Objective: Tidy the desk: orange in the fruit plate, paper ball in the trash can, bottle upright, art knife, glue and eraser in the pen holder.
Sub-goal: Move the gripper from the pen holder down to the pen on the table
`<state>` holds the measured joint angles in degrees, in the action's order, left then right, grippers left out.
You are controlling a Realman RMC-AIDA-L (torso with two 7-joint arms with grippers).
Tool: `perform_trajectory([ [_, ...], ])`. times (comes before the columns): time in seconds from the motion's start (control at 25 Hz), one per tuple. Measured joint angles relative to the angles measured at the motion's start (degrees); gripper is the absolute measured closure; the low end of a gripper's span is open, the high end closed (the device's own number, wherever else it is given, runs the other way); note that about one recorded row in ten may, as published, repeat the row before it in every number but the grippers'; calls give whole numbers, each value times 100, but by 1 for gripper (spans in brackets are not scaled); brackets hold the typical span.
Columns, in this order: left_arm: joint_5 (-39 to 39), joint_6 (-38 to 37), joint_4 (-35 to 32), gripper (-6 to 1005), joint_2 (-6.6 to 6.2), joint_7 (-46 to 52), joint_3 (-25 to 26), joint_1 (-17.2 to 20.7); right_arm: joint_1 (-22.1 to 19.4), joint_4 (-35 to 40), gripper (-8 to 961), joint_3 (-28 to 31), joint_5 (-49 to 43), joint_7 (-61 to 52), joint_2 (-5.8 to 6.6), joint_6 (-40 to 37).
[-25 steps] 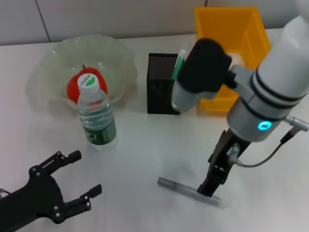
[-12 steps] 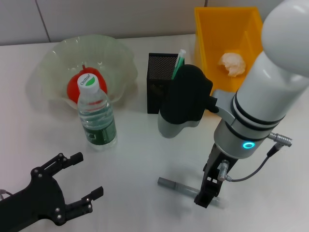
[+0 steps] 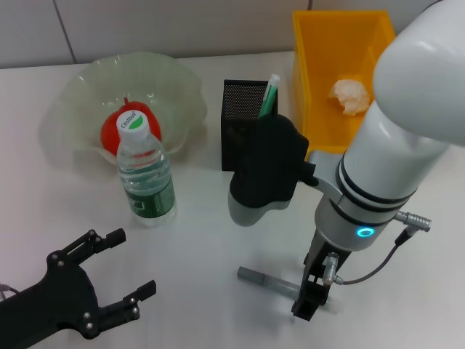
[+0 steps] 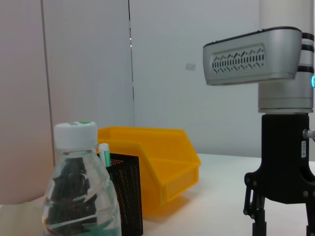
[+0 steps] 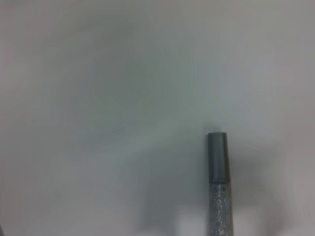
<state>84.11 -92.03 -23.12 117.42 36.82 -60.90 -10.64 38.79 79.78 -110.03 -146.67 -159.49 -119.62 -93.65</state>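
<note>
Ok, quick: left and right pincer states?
Left pincer: open, empty, low over the desk.
Right pincer: down at the grey stick; open, empty.

A pale, plain table (image 5: 108, 98) fills nearly the whole right wrist view. On it lies one end of a slim grey stick (image 5: 217, 187): a smooth, darker grey cap with a flat end, and behind it a lighter, speckled silvery body that runs out of the picture's edge. A soft shadow lies on the table beside the stick. None of the hand shows here.
</note>
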Motion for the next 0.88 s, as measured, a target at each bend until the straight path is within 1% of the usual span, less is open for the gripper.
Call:
perform_trajectory([
  [0.24,44,-13,0,143,0,18,-1,-1,12,-6,214,-49,-2,-25,0,15],
  [0.44,62,-15,0,143,-1,29,-6,-5,5,4,422,-55,-2,-26,0,54],
  [0.88,141,-15,4,142,-1,49,-10,-67,-12,-6,467,-169,25,-19,0,96],
])
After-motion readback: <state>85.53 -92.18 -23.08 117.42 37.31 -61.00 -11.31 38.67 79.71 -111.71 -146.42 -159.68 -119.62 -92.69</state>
